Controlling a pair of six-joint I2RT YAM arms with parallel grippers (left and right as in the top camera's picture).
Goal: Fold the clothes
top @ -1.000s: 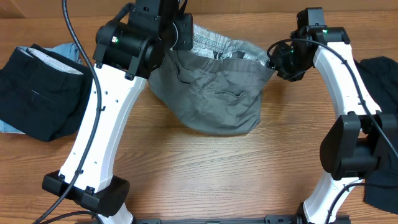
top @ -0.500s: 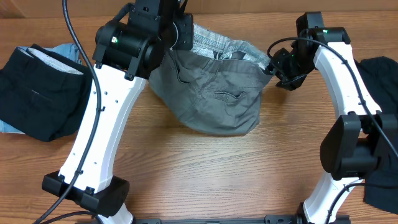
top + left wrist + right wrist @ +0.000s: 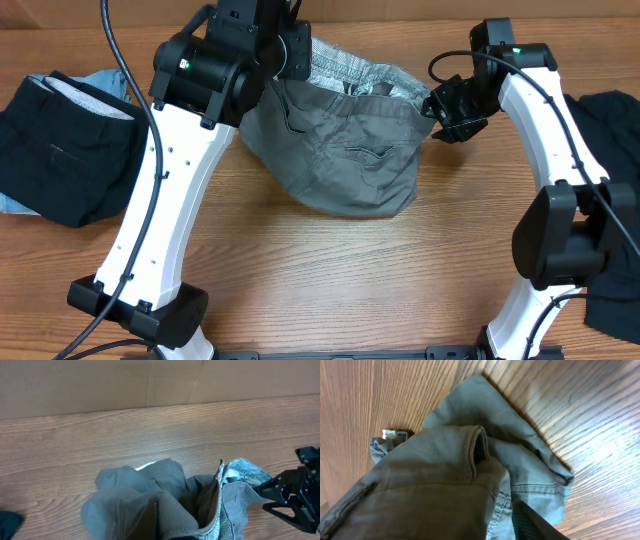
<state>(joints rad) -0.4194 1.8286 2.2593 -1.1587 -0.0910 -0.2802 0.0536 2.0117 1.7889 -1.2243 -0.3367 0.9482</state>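
Now left hand (image 3: 298, 60) pinches grey garment and right hand (image 3: 438, 104) is still open at its edge.

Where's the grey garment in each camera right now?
Overhead: grey garment at top centre, between the two arms.
Left wrist: bottom centre, bunched up close to the lens.
Right wrist: fills most of the lower frame, one corner reaching the top.
Shared landmark: the wooden table beneath it.

The overhead camera looks straight down on the brown wood-grain table (image 3: 330, 270). Both wrist cameras hang close, angled downward; all three views share the wrinkled medium-grey cotton garment (image 3: 340, 150).
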